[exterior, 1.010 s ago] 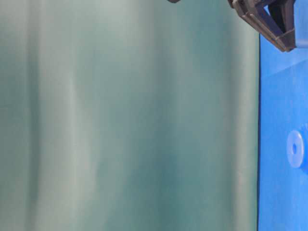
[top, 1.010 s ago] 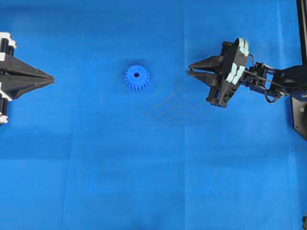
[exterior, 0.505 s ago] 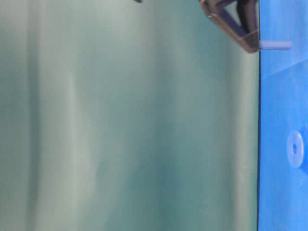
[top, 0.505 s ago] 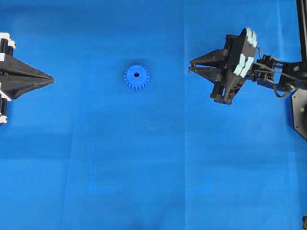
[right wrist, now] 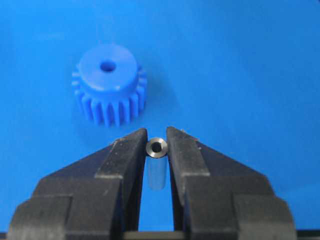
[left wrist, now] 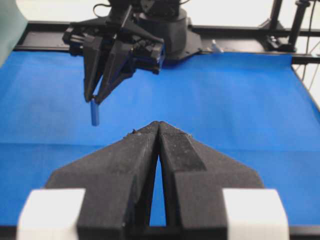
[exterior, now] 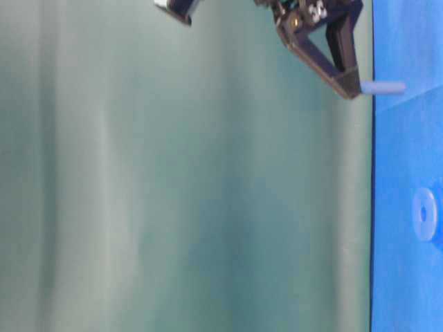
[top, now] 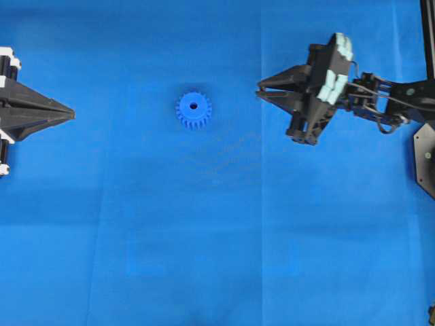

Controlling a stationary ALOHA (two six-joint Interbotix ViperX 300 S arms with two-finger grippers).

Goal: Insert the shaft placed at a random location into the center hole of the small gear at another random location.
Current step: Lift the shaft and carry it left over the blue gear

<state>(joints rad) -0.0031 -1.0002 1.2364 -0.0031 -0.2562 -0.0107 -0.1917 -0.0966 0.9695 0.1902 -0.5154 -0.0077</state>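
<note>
Two pincers are facing each other: the left pincer [left wrist: 158,125] is sitting fully closed and empty, the right pincer [right wrist: 157,146] is pinching the shaft [right wrist: 156,169] above the desk [top: 204,258], with the small gear [top: 194,111] lying between them, center hole [right wrist: 107,65] facing up.

I see the gear [top: 194,111] lying flat on the mat [top: 204,238], between my two grippers. The left gripper [top: 71,113] sits well apart from it; the right gripper [top: 259,89], pinching the pin [right wrist: 156,167], hangs above the mat nearer the gear.
</note>
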